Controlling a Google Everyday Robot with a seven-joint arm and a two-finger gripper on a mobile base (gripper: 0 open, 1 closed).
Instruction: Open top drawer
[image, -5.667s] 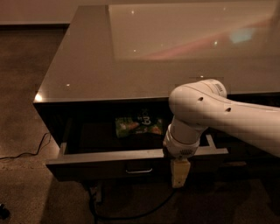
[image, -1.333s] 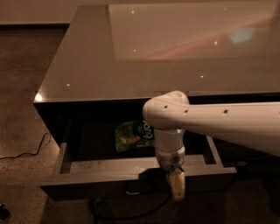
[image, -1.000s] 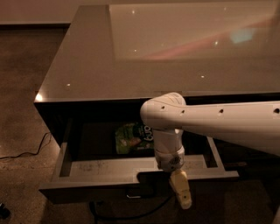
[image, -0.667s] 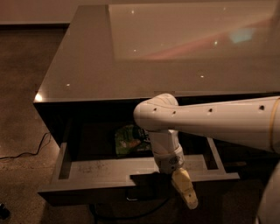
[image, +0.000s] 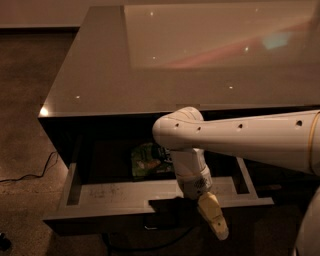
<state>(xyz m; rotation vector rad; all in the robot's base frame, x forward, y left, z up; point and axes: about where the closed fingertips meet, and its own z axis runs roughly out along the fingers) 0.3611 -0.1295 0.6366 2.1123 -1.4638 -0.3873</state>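
**Drawer well out, gripper hanging just off its front**

The top drawer (image: 100, 212) stands pulled far out toward the near side from under the glossy surface (image: 150, 65). Its pale side walls and scuffed grey floor are in plain sight. A green packet (image: 146, 160) lies at the far end of it, partly tucked behind the arm (image: 240, 137).

That arm sweeps in from the right, bends down over the drawer, and drops the gripper (image: 215, 225) just past the front panel on the near side, right of centre. It points down and to the right. Whether it is spread or pinched together, I can't tell from here.

The relation that matters is this: the drawer's long axis runs left to right, and its travel is straight toward the near side. The front panel sits just beyond and to the left of the gripper. By my read the opening is all but done, and any further pull goes nearward.

What's hard to see: the dark front face and its central handle are lost in shadow, so contact with either can't be judged. The drawers below are swallowed too. A cable (image: 35, 175) trails across the floor at left.
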